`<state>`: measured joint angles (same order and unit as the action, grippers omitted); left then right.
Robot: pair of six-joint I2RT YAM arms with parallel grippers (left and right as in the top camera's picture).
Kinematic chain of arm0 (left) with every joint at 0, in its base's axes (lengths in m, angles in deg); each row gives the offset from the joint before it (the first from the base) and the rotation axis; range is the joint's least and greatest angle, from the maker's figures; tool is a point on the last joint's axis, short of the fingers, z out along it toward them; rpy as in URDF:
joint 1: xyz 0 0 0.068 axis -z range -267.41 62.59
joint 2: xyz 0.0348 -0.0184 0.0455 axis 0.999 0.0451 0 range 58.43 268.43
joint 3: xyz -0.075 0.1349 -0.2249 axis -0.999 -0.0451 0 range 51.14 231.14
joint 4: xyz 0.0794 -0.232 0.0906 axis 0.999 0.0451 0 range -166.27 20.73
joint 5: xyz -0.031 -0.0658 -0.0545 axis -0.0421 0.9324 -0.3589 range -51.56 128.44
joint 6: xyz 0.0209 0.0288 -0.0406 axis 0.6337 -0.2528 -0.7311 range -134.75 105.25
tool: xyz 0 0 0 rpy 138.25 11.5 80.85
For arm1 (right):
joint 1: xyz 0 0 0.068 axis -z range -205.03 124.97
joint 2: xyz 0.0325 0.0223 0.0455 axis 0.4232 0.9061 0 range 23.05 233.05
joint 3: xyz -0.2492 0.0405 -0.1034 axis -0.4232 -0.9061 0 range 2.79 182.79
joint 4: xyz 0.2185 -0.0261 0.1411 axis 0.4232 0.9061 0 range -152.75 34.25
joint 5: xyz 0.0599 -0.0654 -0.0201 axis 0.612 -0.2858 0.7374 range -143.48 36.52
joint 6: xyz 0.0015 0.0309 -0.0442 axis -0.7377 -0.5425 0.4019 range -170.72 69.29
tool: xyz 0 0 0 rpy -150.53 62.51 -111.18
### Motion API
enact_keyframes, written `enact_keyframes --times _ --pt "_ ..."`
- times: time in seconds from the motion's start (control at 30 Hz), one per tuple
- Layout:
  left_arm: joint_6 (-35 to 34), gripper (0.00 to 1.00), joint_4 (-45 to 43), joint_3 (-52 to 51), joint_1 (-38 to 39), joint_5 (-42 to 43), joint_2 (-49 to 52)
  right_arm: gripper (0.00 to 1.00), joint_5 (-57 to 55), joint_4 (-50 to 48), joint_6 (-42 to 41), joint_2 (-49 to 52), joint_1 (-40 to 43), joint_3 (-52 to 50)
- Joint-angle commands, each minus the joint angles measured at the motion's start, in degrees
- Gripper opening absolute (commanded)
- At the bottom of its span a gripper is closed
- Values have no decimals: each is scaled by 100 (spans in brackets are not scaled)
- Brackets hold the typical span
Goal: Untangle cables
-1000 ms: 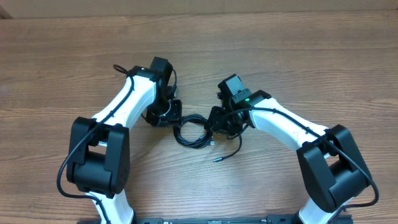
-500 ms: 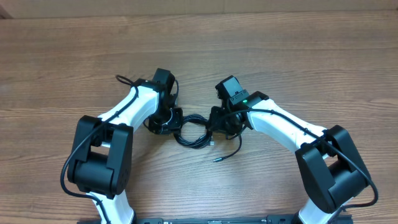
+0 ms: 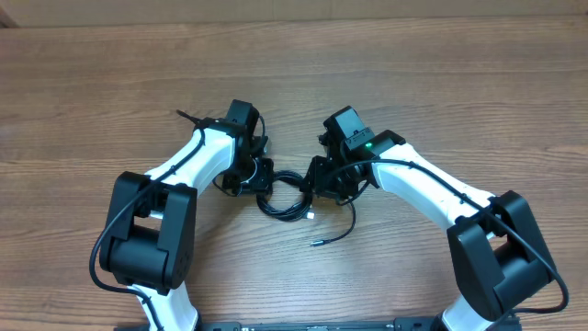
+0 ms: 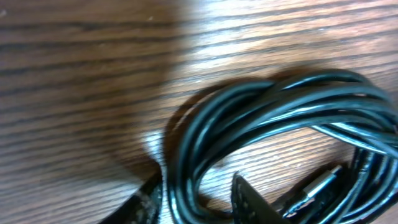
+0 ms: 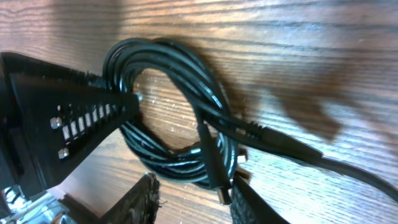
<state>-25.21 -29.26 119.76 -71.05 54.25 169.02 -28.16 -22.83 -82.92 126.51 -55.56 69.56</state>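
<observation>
We see the thin black cables (image 3: 283, 200) lying as one tight coil on the brown wood-grain desk (image 3: 441, 83), near its front middle. One loose strand trails out of the coil toward the front edge and ends in a small plug (image 3: 317, 243) flat on the desk.

The left tool (image 4: 196, 198) sits low at the coil's left edge. Its black fingers (image 4: 148, 200) stand apart astride a bundle of strands. Bare wood shows between the bundle and one finger, so its jaws are parted and nothing is clamped.

The right tool (image 5: 193, 194) sits at the coil's right edge, likewise parted. A straight plug-ended strand (image 5: 211, 158) lies between its jaws, with bare wood beside it.

In the right wrist view, the tip of the left tool's ribbed finger (image 5: 68, 117) touches the coil's rim. A silver-tipped plug (image 4: 320, 183) lies within the coil.
</observation>
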Motion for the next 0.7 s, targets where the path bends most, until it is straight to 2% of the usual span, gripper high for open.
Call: enact_keyframes --times 0.0,0.17,0.43,0.67 --pt "120 40 -125 26 -81 -116 74 36 -70 -9 -55 -166 -118 146" --pt "125 40 -348 157 -81 -122 74 36 -960 11 -750 -142 -393 144" --pt "127 39 -411 164 -114 -549 74 36 -1475 -101 -857 -81 -688 144" --pt "328 34 -136 420 -332 374 74 36 -1547 -199 -852 -57 -686 144"
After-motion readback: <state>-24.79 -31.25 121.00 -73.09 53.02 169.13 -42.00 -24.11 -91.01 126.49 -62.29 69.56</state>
